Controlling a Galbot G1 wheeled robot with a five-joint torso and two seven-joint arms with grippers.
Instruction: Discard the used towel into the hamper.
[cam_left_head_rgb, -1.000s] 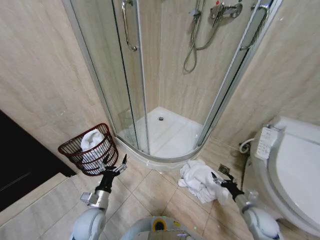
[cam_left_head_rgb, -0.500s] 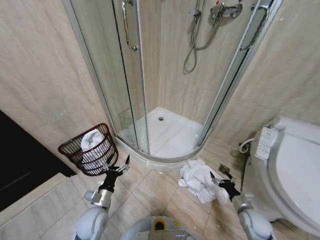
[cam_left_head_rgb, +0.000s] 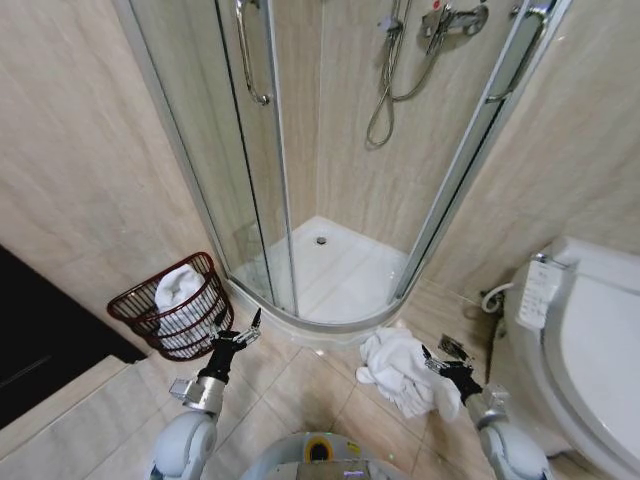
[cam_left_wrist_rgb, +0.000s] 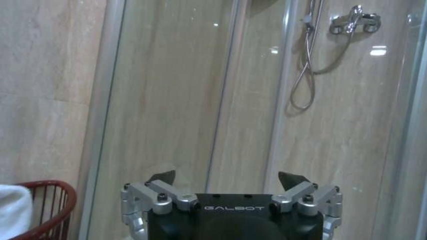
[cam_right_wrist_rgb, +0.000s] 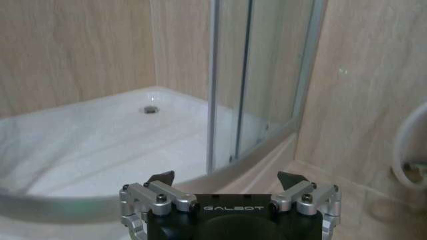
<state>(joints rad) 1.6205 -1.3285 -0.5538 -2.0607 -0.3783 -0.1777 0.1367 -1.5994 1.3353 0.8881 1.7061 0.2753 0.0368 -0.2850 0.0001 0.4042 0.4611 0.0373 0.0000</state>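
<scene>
Towel (cam_left_head_rgb: 402, 368) crumpled on beige floor tiles (cam_left_head_rgb: 300, 385) beside shower tray (cam_left_head_rgb: 330, 275); both jaws wide, empty.

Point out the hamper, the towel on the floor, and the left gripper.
hamper (cam_left_head_rgb: 128, 305): head view, front rim.
towel on the floor (cam_left_head_rgb: 395, 365): head view, middle of heap.
left gripper (cam_left_head_rgb: 247, 331): head view, between fingertips.

1. You see the hamper (cam_left_head_rgb: 170, 310): dark reddish-brown ribs, white cloth inside.
2. Your towel (cam_left_head_rgb: 400, 370) is plain white.
3. The floor tiles (cam_left_head_rgb: 300, 390) are beige, faintly veined.
</scene>
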